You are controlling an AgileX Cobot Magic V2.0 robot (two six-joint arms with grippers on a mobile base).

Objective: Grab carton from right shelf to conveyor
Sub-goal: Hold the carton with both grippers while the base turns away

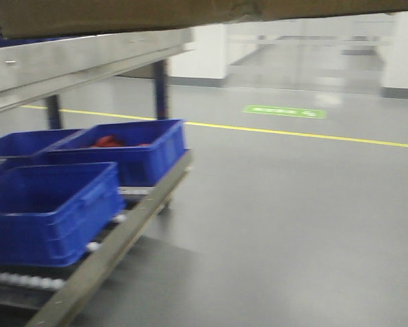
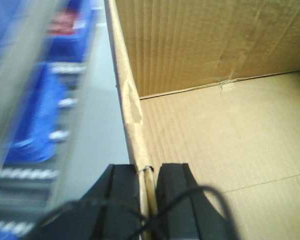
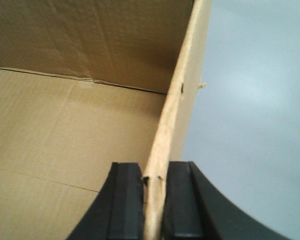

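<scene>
Left gripper (image 2: 147,200) pinches the carton (image 2: 215,150) by the top edge of one side wall, a black finger (image 2: 120,200) on each side of the cardboard, bottom centre of the left wrist view. Right gripper (image 3: 155,200) is clamped the same way on the opposite wall, bottom centre of the right wrist view. The carton is open-topped, its inside bare and corrugated, with a taped flap seam along the bottom.

Front view: the carton's brown underside runs along the top edge of the frame, just above the shelf (image 1: 67,65) steel rail at upper left; can't tell if they touch. Blue bins (image 1: 50,211) sit on the roller level below, lower left, blurred. Grey floor (image 1: 292,225) fills the right side, with a yellow line (image 1: 292,133) and a green marking (image 1: 283,111) beyond it.
</scene>
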